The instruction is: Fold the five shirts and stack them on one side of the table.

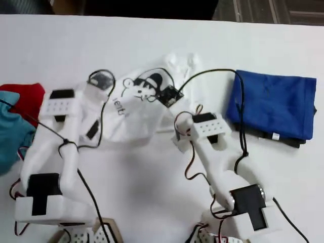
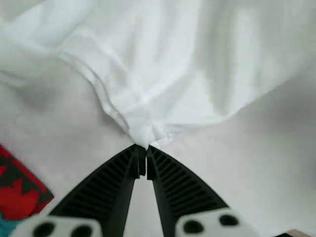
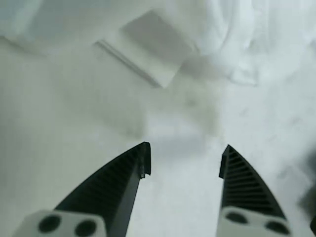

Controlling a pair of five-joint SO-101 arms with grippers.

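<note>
A white shirt [image 1: 136, 114] with a black cartoon print lies crumpled in the middle of the table. My left gripper [image 1: 103, 81] sits at the shirt's left edge. In the left wrist view the left gripper [image 2: 142, 150] is shut on a bunched bit of the white shirt's hem [image 2: 143, 131]. My right gripper [image 1: 171, 96] hovers over the shirt's right part. In the right wrist view the right gripper [image 3: 183, 160] is open above white fabric [image 3: 153, 54], with nothing between its fingers. A folded blue shirt [image 1: 273, 101] lies at the right on a dark shirt [image 1: 283, 139].
A red shirt [image 1: 28, 98] and a teal shirt [image 1: 12, 131] lie heaped at the table's left edge. Black cables [image 1: 238, 101] run from the arms across the cloth. The white table [image 1: 152, 187] shows bare between the two arm bases.
</note>
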